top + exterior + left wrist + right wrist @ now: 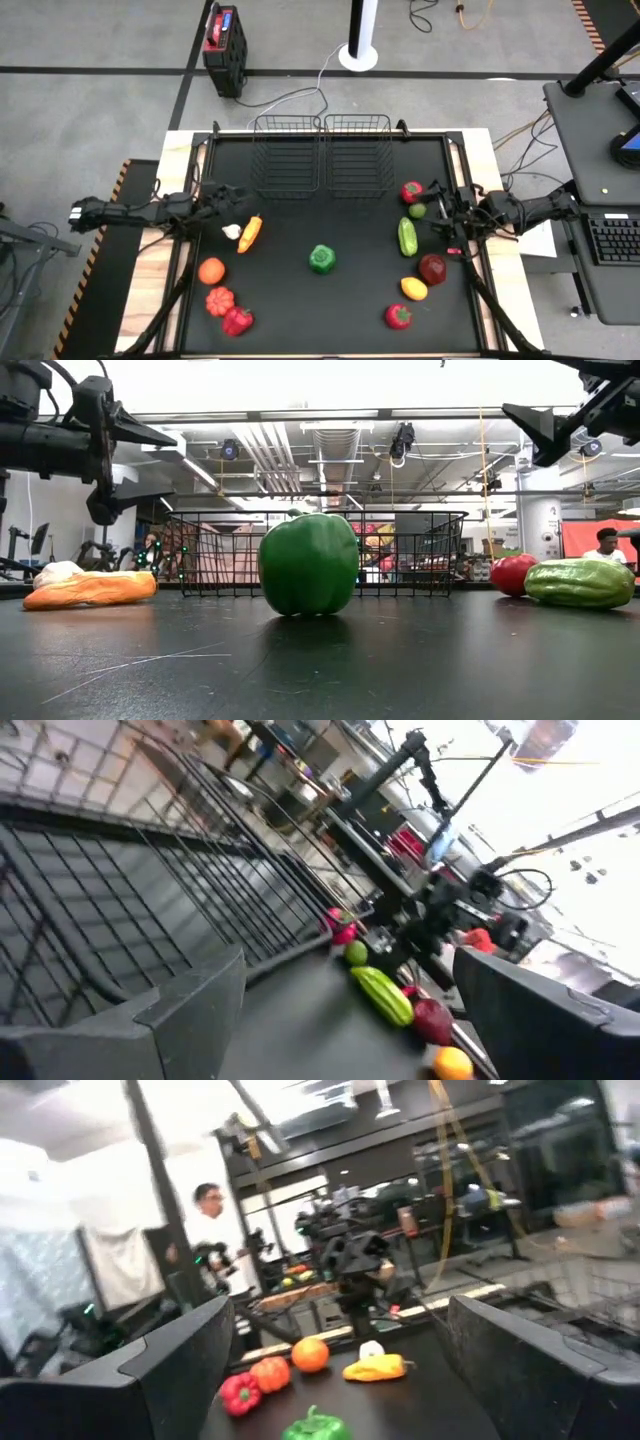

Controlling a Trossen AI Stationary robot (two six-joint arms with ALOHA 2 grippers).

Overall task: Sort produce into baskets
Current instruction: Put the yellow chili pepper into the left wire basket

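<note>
Two black wire baskets [287,155] [358,155] stand side by side at the table's far middle, both empty. A green pepper [322,259] stands mid-table. A carrot [250,233], garlic [232,231], an orange [211,270] and two red pieces [228,310] lie at the left. A cucumber [407,237], a lime [417,211], a lemon [413,289] and red pieces [411,192] [432,268] lie at the right. My left gripper [238,197] is open and empty, above the table just beyond the carrot. My right gripper [432,205] is open and empty, beside the lime.
The black mat [330,330] has free room in its middle and near strip around the green pepper. A red-and-black case [224,45] and cables lie on the floor beyond the table. A person [212,1230] stands in the room past the left side.
</note>
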